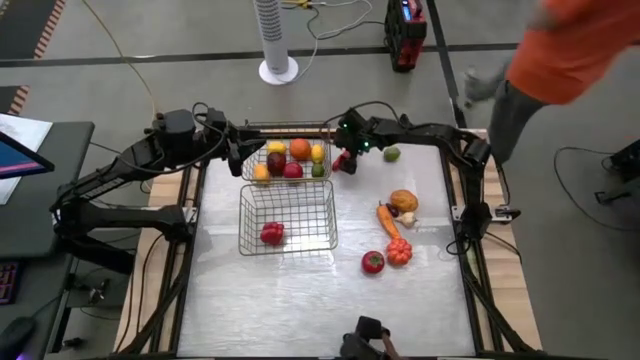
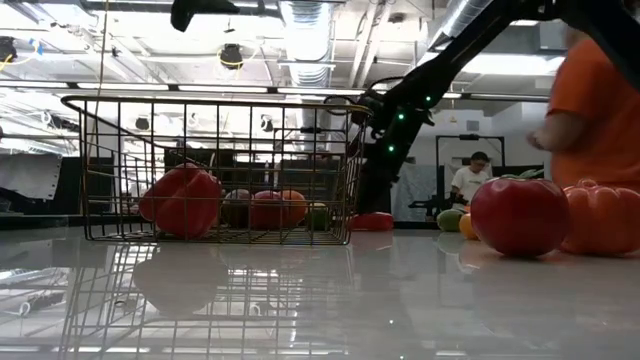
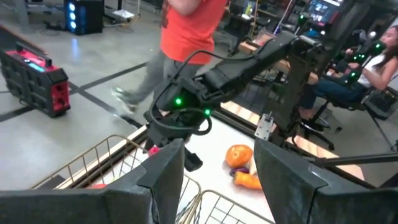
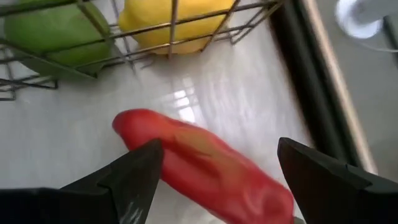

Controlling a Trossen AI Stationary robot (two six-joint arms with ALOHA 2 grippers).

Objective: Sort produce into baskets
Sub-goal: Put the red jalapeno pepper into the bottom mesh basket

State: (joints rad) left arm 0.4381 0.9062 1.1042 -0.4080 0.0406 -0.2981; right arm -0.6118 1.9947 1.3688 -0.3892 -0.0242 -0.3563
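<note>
The red chili-looking piece (image 4: 205,168) is lying on the table just outside the far basket (image 1: 288,128), right by the corner where a lemon (image 4: 174,22) and a green fruit (image 4: 56,31) sit behind the mesh. The right gripper (image 4: 217,165) is straddling it with fingers spread wide, nothing grasped yet. My worry is that it's long and smooth, so a pinch could make it roll or squirt toward the wire, while the left gripper (image 3: 214,168), fingers apart and empty, hangs over that basket's other end.
</note>
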